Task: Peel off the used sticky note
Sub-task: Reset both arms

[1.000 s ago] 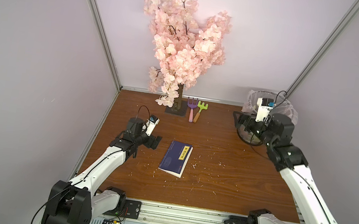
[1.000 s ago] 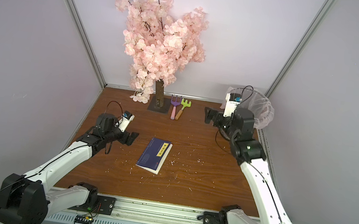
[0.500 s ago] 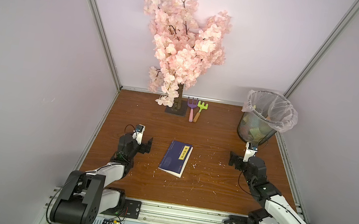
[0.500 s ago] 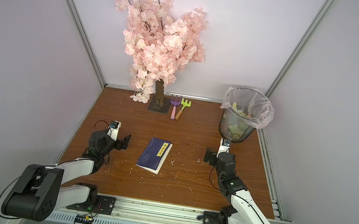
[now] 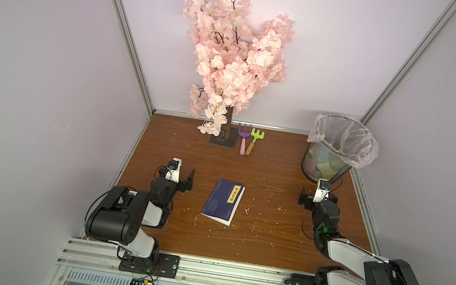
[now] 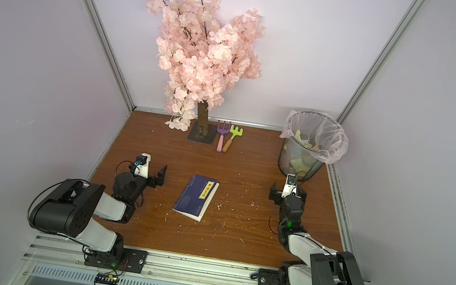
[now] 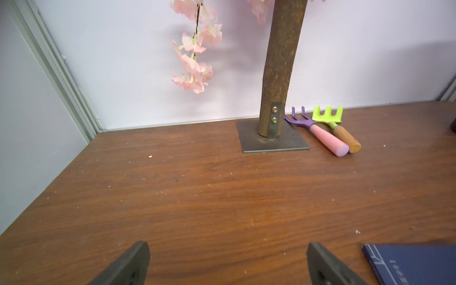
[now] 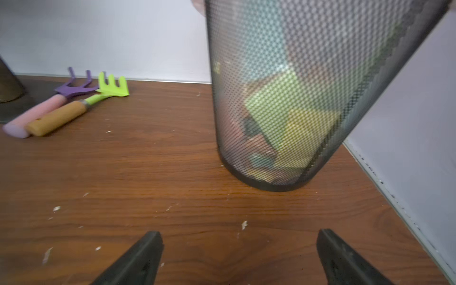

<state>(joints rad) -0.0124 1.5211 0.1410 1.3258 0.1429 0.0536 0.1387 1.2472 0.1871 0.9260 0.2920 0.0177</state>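
We count two end effectors, each spread wide with nothing between its jaws: the left end effector [image 7: 228,249] sits beside the book [image 5: 219,204], and the right end effector [image 8: 239,235] faces the mesh bin [image 5: 311,159] just ahead. The one blue book lies flat on the table [image 5: 267,238] between them, with one yellow lettered strip [image 5: 233,193] on its cover. The sticky notes [image 8: 278,108] we see lie inside the bin, too jumbled to count. At the back stand one blossom tree [image 5: 233,58] and two toy rakes, a purple rake [image 5: 243,139] and a green rake [image 5: 255,139]. White crumbs [image 5: 281,209] dot the table.

Wood-grain table [image 5: 270,217], black metal-mesh bin [image 5: 324,164], clear plastic liner [image 5: 367,153].
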